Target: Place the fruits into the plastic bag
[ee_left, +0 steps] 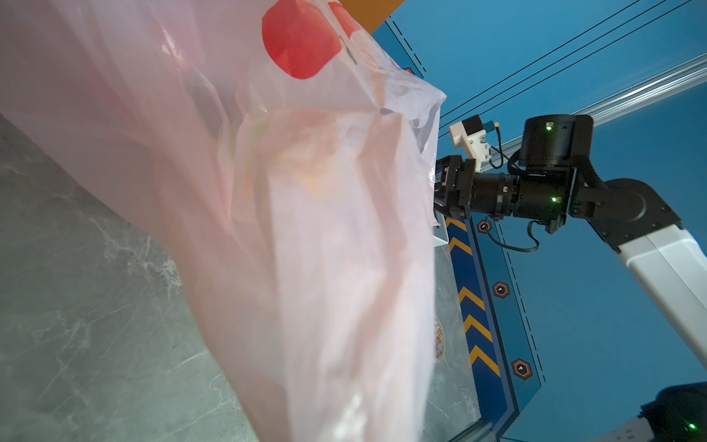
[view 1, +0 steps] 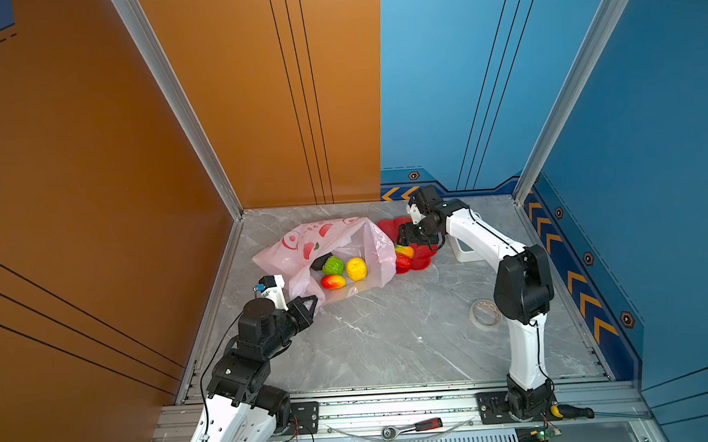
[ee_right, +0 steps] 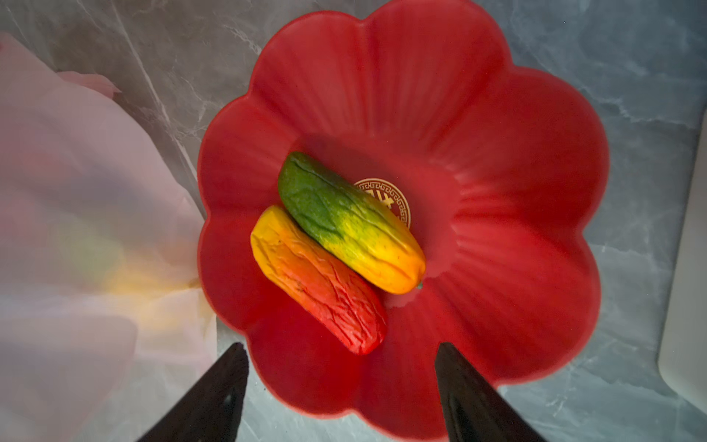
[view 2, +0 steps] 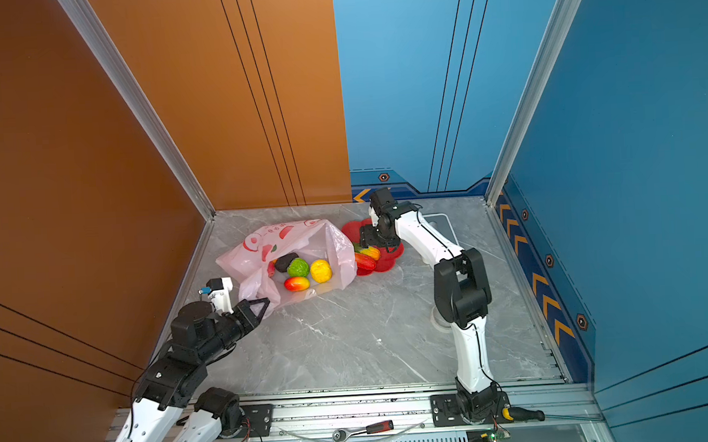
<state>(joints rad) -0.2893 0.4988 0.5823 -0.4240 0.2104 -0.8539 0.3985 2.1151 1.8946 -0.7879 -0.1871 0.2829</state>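
My left gripper (view 1: 310, 305) is clamped tight on the near-left rim of the plastic bag (view 1: 303, 241), holding its mouth up; five fruits (view 1: 333, 266) lie inside; my right gripper (ee_right: 340, 346) hangs spread wide and empty over the red dish (ee_right: 516, 172), just right of the bag, where two mangoes (ee_right: 317, 279) lie touching; the dish's gold emblem (ee_right: 388, 193) is unreadable; the grey marble worktop (view 1: 392, 344) gives free room in its near middle; orange wall (view 1: 254, 90) left, blue wall (view 1: 440, 80) right.
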